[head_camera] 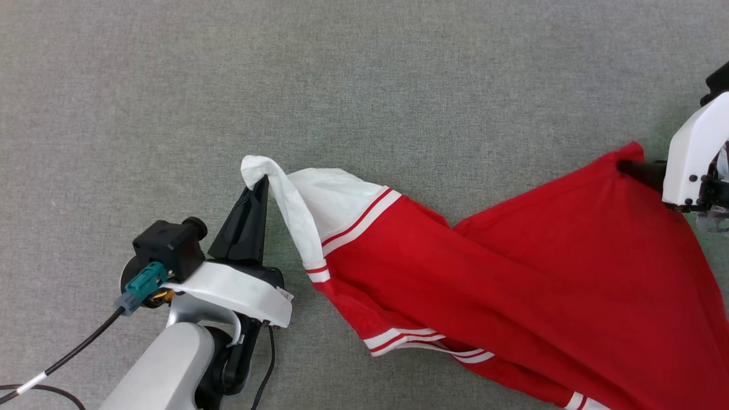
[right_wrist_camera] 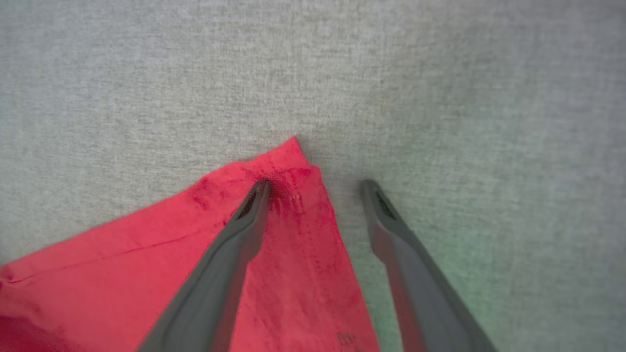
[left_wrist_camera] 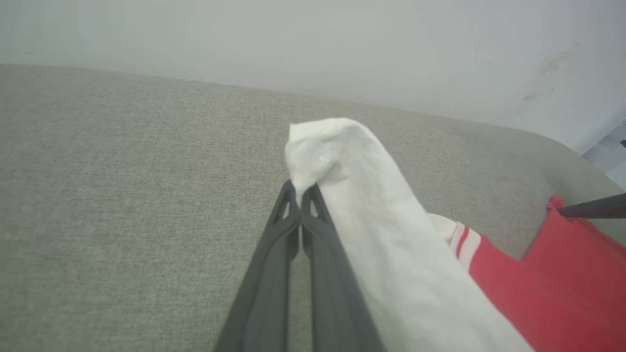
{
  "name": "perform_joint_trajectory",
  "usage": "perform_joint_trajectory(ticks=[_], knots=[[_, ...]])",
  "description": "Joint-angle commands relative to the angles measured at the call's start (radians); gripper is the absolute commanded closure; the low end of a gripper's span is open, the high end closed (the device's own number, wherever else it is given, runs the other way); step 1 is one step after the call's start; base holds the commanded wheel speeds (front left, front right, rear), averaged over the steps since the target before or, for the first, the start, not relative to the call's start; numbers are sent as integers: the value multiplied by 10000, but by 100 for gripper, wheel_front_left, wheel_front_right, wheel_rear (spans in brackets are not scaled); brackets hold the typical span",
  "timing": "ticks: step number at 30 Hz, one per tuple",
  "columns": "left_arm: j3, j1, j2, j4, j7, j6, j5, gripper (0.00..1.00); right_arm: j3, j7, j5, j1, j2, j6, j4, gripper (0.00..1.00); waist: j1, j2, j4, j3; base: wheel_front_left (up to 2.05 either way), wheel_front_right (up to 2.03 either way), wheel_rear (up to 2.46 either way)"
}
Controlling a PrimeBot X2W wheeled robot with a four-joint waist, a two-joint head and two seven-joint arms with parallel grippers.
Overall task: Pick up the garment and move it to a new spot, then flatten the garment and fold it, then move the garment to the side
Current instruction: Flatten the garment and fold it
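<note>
The left gripper (head_camera: pixel 263 182) pinches the garment (head_camera: pixel 512 273) by its white sleeve (head_camera: pixel 336 199). The right gripper (right_wrist_camera: pixel 317 185) is spread apart over its red corner.

The head camera looks almost straight down on the tabletop (head_camera: pixel 364 85). The left wrist camera sits low and close, facing along its fingers (left_wrist_camera: pixel 266 283) across the tabletop to a wall (left_wrist_camera: pixel 313 34). The right wrist camera looks steeply down, close. Each shares one garment (head_camera: pixel 512 273) end with the head view.
</note>
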Motion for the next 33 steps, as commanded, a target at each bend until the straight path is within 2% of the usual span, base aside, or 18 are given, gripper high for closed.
perform_joint_trajectory(ticks=[1,9,17,25,33], knots=[[-8,-208,-37,98,-79,-62,-42,100,374,437,90,698,460,-4,683,100,0,-1,14,-32,0,0,0],[-98,-212,-25,409,-151,-249,-107,100,420,112,121,189,95,-2,227,100,0,-1,-30,-562,0,0,0],[170,-699,283,618,-104,-499,-205,100,585,-871,-86,-110,-414,-4,-664,100,0,-1,-196,-1821,0,0,0],[563,-2219,759,1068,362,-809,-243,100,456,-1988,-686,-577,-408,-4,-997,100,0,-1,-590,-3091,0,0,0],[674,-4320,586,2742,1105,-1309,-536,100,310,-2668,-1110,-1441,-198,-5,-688,100,0,-1,-920,-3422,0,0,0]])
